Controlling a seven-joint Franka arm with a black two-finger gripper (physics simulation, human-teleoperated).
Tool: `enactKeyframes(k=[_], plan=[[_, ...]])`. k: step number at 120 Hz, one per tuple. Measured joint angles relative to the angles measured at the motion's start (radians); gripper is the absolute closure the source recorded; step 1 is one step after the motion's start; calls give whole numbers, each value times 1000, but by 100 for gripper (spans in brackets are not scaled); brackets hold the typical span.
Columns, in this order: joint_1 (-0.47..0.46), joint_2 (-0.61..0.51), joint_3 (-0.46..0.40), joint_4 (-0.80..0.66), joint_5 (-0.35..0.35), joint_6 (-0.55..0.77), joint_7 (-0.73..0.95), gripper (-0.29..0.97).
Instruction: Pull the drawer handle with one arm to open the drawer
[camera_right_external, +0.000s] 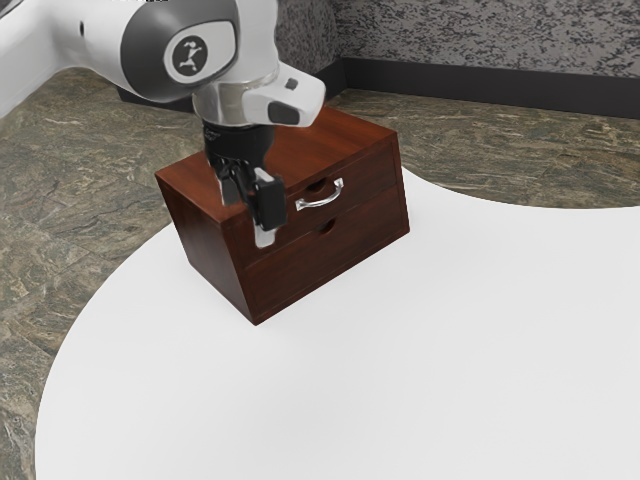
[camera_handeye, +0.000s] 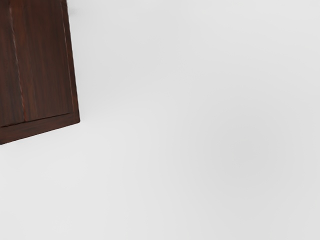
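One drawer (camera_right_external: 365, 180) looks shut | handle (camera_right_external: 320, 197) on its front, just beside my gripper (camera_right_external: 258, 222), toward the exterior view's right, not held | gripper wide or narrow: cannot tell | left: grab, pull

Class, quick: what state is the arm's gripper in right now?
Gripper: open, holding nothing, just beside the drawer handle, not on it.

- No words or numbers can be read anywhere here.
- One sign: a white emblem (camera_right_external: 188, 55) in a dark disc on the arm (camera_right_external: 90, 35).
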Motion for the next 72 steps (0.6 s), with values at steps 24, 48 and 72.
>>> enactKeyframes(k=[24, 48, 72], plan=[[4, 2, 1, 0, 37, 93, 69, 0], [-10, -19, 42, 29, 65, 129, 118, 0], [-51, -9, 44, 29, 56, 142, 152, 0]])
